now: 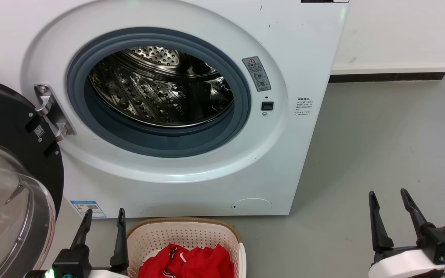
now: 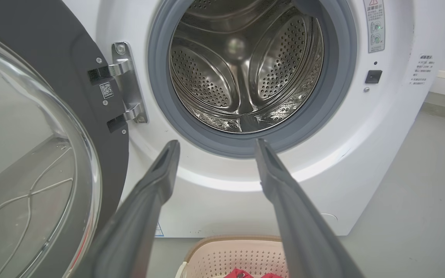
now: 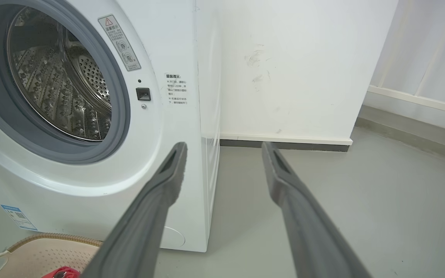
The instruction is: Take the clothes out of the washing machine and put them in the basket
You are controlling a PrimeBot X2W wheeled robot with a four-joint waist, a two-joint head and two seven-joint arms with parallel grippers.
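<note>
The white washing machine (image 1: 191, 170) stands in front of me with its door (image 1: 10, 185) swung open to the left. Its steel drum (image 1: 160, 88) holds nothing that I can see. The red clothes (image 1: 189, 262) lie bunched in the cream basket (image 1: 184, 231) on the floor right before the machine. My left gripper (image 1: 104, 211) is open, low at the basket's left side, with nothing between its fingers. My right gripper (image 1: 388, 192) is open over bare floor, well to the right of the machine. In the left wrist view the open left gripper (image 2: 216, 143) points at the drum (image 2: 245, 65).
Grey floor (image 1: 381, 146) stretches to the right of the machine up to a white wall (image 1: 396, 34) with a dark baseboard. The open glass door takes up the space at my left.
</note>
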